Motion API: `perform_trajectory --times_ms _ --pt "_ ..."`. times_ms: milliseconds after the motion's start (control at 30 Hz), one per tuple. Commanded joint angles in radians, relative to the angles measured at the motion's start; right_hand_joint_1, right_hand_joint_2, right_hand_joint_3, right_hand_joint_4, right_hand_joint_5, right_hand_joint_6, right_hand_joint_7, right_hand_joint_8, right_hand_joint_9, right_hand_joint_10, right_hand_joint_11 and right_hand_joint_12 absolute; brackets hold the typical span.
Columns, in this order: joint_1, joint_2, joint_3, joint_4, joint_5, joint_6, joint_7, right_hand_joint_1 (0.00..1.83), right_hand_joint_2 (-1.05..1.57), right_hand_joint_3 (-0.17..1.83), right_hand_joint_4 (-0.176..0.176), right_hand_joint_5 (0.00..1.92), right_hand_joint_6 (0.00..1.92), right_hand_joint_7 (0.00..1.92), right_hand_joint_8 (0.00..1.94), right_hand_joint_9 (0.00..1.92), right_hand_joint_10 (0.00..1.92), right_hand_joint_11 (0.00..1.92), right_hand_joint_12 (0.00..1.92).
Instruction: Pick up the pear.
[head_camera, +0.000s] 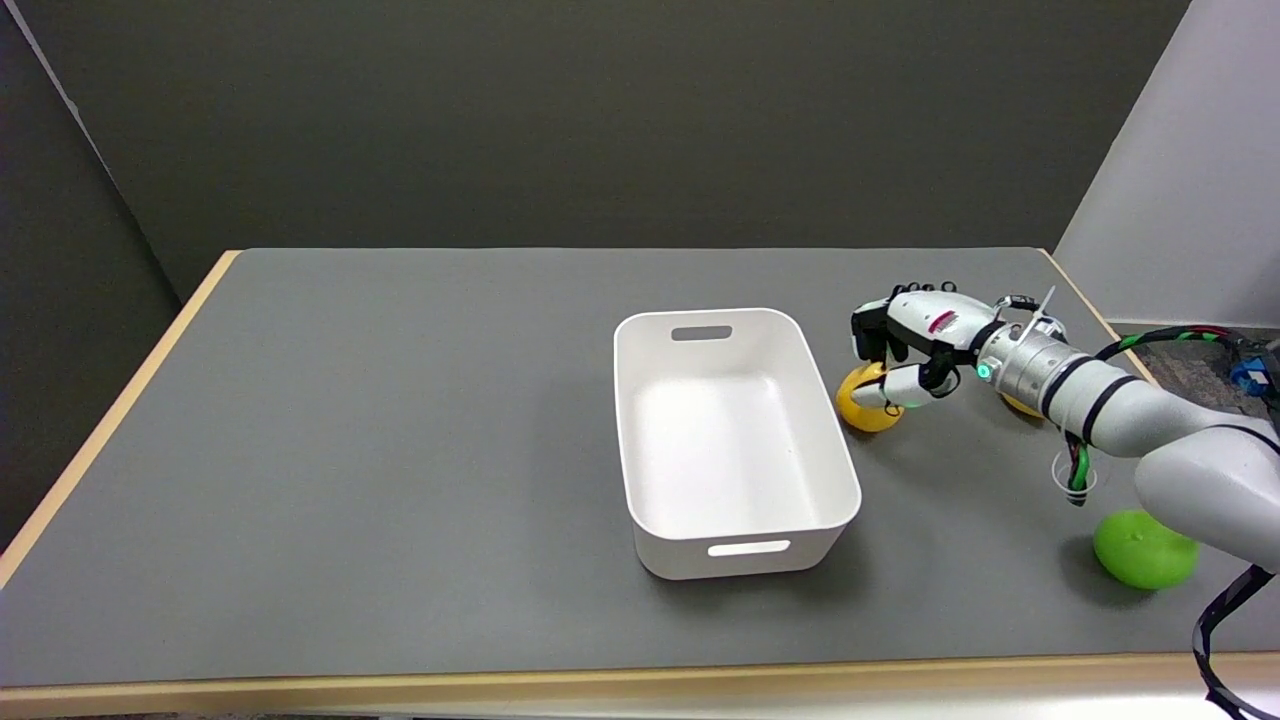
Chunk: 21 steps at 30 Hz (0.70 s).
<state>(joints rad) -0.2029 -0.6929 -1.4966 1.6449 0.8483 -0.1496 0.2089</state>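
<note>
- The pear (866, 402), a yellow fruit, is seen on the grey table (400, 450), toward the right edge and just beside the right-hand wall of the white bin (735, 440).
- The right hand (905, 345) is set over the pear, with its dark fingers (868, 335) curled down behind the fruit and its white thumb (900, 387) laid across the front of it.
- The pear is bracketed by the thumb and fingers; whether it is firmly clamped cannot be told, and the fruit appears to rest on the table surface.
- The right arm (1120, 405) is extended in from the right edge of the table, with a black and green cable (1170, 337) trailing beside it.
- A second yellow object (1020, 405) is partly hidden behind the wrist, close to the right edge; what it is cannot be told.
- A green fruit (1143, 550) is placed near the near right corner of the table, partly covered by the arm.
- The white bin is positioned around the middle of the table, with handle slots cut in its far and near walls.
</note>
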Motion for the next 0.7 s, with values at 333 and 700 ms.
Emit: perform_trajectory --times_ms 333,700 --pt "-0.021 -0.005 0.064 0.074 -0.006 0.097 -0.096 1.31 1.18 0.24 -0.115 0.53 1.61 0.72 1.47 0.66 1.71 0.34 1.91" --pt "-0.090 -0.002 0.242 0.174 0.076 0.292 -0.177 1.34 1.02 0.45 -0.116 0.62 1.53 0.81 1.37 0.75 1.63 0.47 1.92"
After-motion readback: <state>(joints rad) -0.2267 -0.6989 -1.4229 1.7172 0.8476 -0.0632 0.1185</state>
